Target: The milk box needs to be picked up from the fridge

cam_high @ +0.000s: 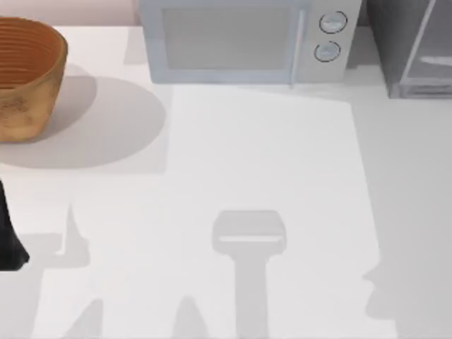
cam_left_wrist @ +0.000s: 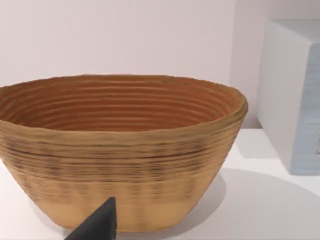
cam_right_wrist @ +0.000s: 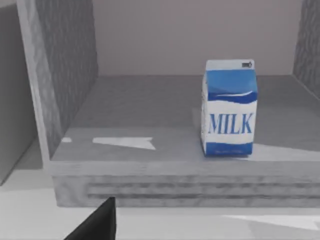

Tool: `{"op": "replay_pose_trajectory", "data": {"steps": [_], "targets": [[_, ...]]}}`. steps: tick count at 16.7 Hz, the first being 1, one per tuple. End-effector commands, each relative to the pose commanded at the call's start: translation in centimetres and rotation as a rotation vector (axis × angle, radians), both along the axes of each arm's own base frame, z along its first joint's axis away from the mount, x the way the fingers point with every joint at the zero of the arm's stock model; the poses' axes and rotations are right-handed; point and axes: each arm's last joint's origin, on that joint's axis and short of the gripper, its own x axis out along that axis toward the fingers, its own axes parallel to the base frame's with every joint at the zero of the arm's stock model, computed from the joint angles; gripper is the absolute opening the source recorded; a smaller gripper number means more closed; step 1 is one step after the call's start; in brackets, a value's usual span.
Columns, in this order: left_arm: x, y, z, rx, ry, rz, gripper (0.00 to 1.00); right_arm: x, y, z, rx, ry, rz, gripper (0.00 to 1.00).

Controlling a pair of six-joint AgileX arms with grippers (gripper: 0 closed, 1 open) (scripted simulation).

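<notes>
The milk box [cam_right_wrist: 229,107], white and blue with MILK printed on it, stands upright on the floor of the fridge [cam_right_wrist: 130,107], right of the middle of the open compartment. A dark part of my right gripper [cam_right_wrist: 97,224] shows in front of the fridge's sill, short of the carton and off to its side, touching nothing. In the top view the dark grey fridge [cam_high: 413,49] stands at the table's back right corner. My left arm [cam_high: 8,240] is at the table's left edge, with a dark part of its gripper [cam_left_wrist: 97,226] facing the basket.
A woven brown basket [cam_high: 25,78] sits at the back left. A pale blue-grey microwave [cam_high: 244,42] with two round knobs stands at the back middle, just left of the fridge. The white table [cam_high: 268,176] stretches in front of them.
</notes>
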Motion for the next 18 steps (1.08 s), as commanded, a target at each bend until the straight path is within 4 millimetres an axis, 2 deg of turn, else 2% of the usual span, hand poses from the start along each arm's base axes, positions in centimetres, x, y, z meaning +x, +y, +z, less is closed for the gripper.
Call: {"op": "replay_pose_trajectory", "data": {"steps": [5,13,15,18], "targets": [[0.0,0.0,0.0,0.000,0.000,0.000,1.00,0.4,-1.7,-1.9,-0.006,-0.014,-0.002,1.00],[0.0,0.0,0.0,0.000,0.000,0.000,1.00,0.8,-1.9,-2.2,-0.005,-0.012,0.004,1.00],[0.0,0.0,0.0,0.000,0.000,0.000,1.00,2.3,-2.1,-2.6,-0.004,-0.008,0.010,1.00],[0.0,0.0,0.0,0.000,0.000,0.000,1.00,6.3,-2.9,-3.2,-0.008,-0.012,0.011,1.00]]}}
